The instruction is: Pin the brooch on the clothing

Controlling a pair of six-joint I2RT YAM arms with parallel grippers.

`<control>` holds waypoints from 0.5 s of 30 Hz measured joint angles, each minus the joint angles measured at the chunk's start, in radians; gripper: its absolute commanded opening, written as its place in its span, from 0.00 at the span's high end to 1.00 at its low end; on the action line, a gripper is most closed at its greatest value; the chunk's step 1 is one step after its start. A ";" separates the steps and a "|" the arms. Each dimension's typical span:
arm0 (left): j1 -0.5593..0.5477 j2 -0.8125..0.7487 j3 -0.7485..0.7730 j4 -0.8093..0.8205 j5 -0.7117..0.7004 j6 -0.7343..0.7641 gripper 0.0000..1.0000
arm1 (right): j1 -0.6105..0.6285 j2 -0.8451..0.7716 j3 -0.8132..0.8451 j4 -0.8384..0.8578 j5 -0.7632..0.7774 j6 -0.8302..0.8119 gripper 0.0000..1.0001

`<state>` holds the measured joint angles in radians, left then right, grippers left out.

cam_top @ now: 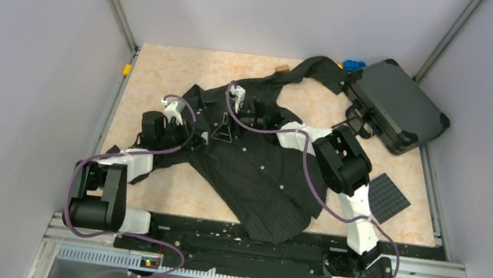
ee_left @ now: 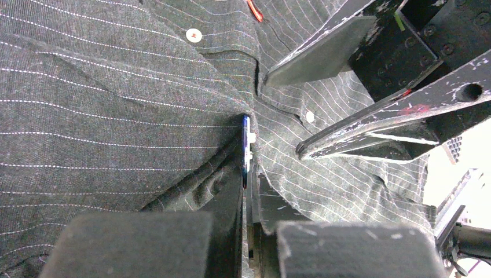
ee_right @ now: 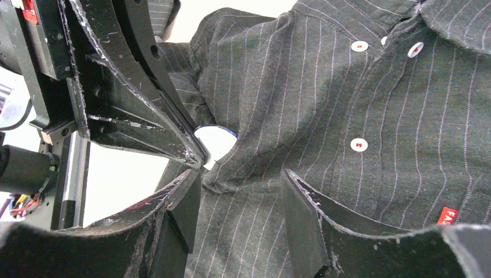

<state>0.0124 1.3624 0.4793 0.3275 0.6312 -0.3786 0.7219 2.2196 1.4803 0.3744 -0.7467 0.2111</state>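
The black pinstriped shirt [cam_top: 260, 177] lies crumpled across the middle of the table; it also shows in the left wrist view [ee_left: 116, 87] and the right wrist view [ee_right: 347, 87]. My left gripper [cam_top: 198, 131] [ee_left: 248, 185] is shut on the brooch [ee_left: 246, 145], seen edge-on with a blue rim, pressed against a fold of the shirt. In the right wrist view the brooch [ee_right: 215, 142] shows as a pale round disc with a blue edge. My right gripper [cam_top: 224, 133] [ee_right: 238, 179] is open, its jaws standing either side of shirt fabric right beside the brooch. The red tag [ee_right: 447, 215] lies further off.
A dark hard case [cam_top: 395, 105] lies at the back right beside the end of the shirt's sleeve, with a bright-blue toy piece [cam_top: 354, 65] behind it. A dark gridded plate [cam_top: 389, 196] lies at the right. A small yellow piece [cam_top: 126, 69] sits at the left wall.
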 measured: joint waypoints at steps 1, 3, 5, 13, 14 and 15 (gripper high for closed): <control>0.000 0.000 0.000 0.003 0.003 0.000 1.00 | 0.000 0.001 0.000 0.000 -0.005 0.000 0.46; 0.000 0.000 0.000 0.011 0.008 0.000 1.00 | 0.000 0.002 0.000 0.000 -0.016 0.001 0.46; 0.000 0.000 0.000 0.016 0.009 0.000 1.00 | 0.000 0.007 0.001 0.003 -0.025 0.002 0.46; -0.008 0.000 0.000 0.024 0.012 0.000 1.00 | 0.000 0.060 0.008 0.002 -0.038 0.007 0.52; -0.011 0.000 0.000 0.025 0.014 0.000 1.00 | 0.000 0.064 0.008 0.002 -0.038 0.010 0.53; -0.013 0.000 0.000 0.026 0.016 0.000 1.00 | 0.000 0.066 0.008 0.000 -0.039 0.010 0.53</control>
<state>-0.0002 1.3624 0.4793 0.3538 0.6472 -0.3782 0.7219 2.2860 1.4887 0.3744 -0.7853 0.2214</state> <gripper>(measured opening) 0.019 0.481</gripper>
